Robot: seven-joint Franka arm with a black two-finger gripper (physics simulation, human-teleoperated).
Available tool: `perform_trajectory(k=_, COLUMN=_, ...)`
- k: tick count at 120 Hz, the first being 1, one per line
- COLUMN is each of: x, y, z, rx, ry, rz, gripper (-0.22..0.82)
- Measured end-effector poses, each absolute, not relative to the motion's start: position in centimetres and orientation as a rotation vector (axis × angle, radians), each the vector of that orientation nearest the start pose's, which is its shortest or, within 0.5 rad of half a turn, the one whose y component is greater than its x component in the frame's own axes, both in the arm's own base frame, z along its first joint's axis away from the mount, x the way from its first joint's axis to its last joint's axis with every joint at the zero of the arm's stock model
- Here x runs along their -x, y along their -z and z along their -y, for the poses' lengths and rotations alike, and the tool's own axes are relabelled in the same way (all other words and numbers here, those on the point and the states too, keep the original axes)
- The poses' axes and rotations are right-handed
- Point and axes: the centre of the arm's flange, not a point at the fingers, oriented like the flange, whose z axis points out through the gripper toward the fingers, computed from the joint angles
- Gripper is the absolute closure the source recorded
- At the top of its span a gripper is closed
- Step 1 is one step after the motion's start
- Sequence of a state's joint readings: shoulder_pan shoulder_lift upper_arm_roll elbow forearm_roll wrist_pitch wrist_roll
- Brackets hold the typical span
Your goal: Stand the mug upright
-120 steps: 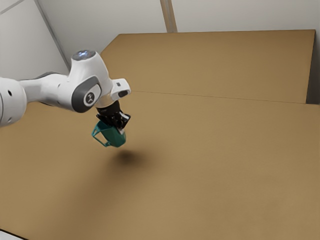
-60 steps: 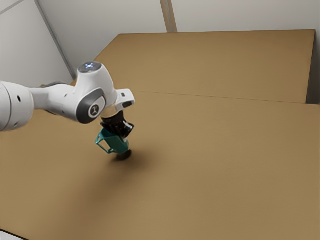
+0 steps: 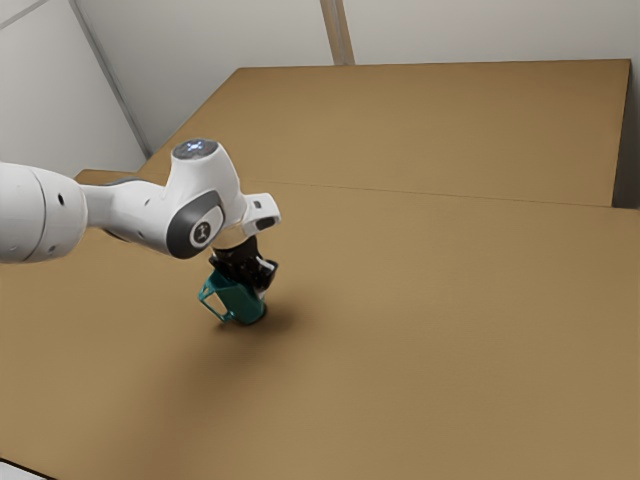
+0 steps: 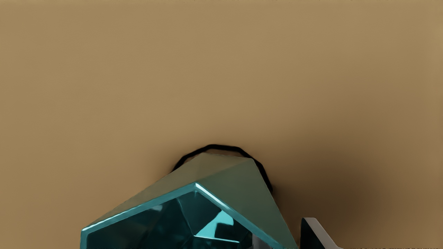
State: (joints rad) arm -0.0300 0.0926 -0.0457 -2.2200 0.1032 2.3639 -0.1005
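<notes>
Exterior view: glossy teal faceted mug (image 3: 240, 303) tilted, low over brown tabletop (image 3: 430, 330), seven o'clock from black two-finger gripper (image 3: 256, 288), clamped on its wall. Axis: mouth eleven, base five; righting judged to turn on that.

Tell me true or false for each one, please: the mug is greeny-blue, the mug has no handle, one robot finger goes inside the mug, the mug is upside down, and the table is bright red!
1. The mug is greeny-blue. True.
2. The mug has no handle. False: its handle points toward the exterior view's left.
3. One finger of the end effector goes inside the mug. True.
4. The mug is upside down. False: it leans, opening upward.
5. The table is bright red. False: it's brown.
</notes>
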Motion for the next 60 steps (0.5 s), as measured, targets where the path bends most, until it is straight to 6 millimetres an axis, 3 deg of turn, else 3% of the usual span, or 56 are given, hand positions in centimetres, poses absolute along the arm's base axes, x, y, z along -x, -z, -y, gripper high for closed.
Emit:
perform_trajectory(k=12, x=-54.2, y=-34.8, z=4.2, rx=3.075, ry=0.108, rz=-0.081, gripper=0.35)
perform_trajectory(k=25, x=-54.1, y=-36.7, z=4.1, rx=3.072, ry=0.144, rz=-0.08, gripper=0.21)
perform_trajectory(k=60, x=-54.3, y=-43.3, z=3.7, rx=3.06, ry=0.278, rz=-0.074, gripper=0.05)
